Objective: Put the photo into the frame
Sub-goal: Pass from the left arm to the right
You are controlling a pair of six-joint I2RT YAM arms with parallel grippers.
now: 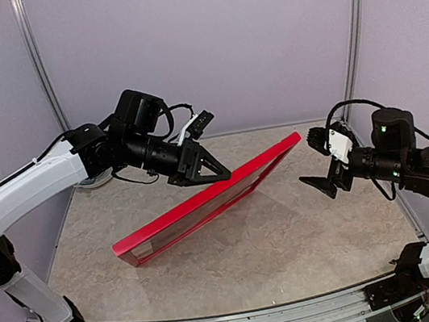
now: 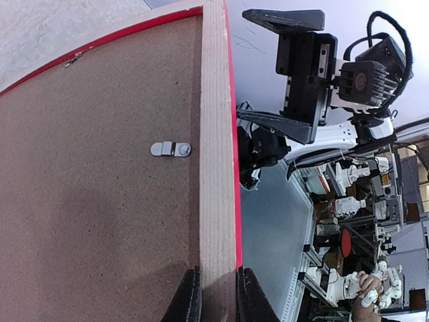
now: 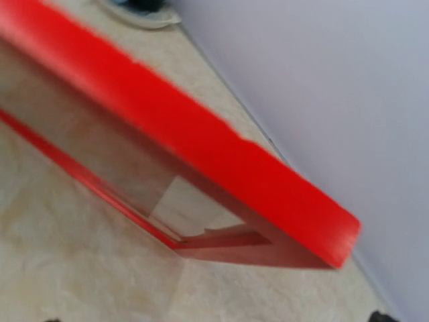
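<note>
Above the mottled table (image 1: 292,238), the frame (image 1: 205,203) is held tilted, its lower left corner off the surface and its far right corner raised. Its front opening is only a blurred sheen in the right wrist view, so its contents cannot be told. The brown backing board (image 2: 100,201) fills its rear. The left gripper (image 1: 218,173) is clenched on the upper rail, its fingertips cut off at the picture's edge. The right gripper (image 1: 316,159) hangs spread wide just beside the raised corner, apart from it. A small metal clip (image 2: 170,148) lies on the board.

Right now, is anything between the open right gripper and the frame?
Nothing visible: only open air separates the right gripper from the frame near its raised corner. The left gripper clamps its upper edge farther along, outside that gap.
</note>
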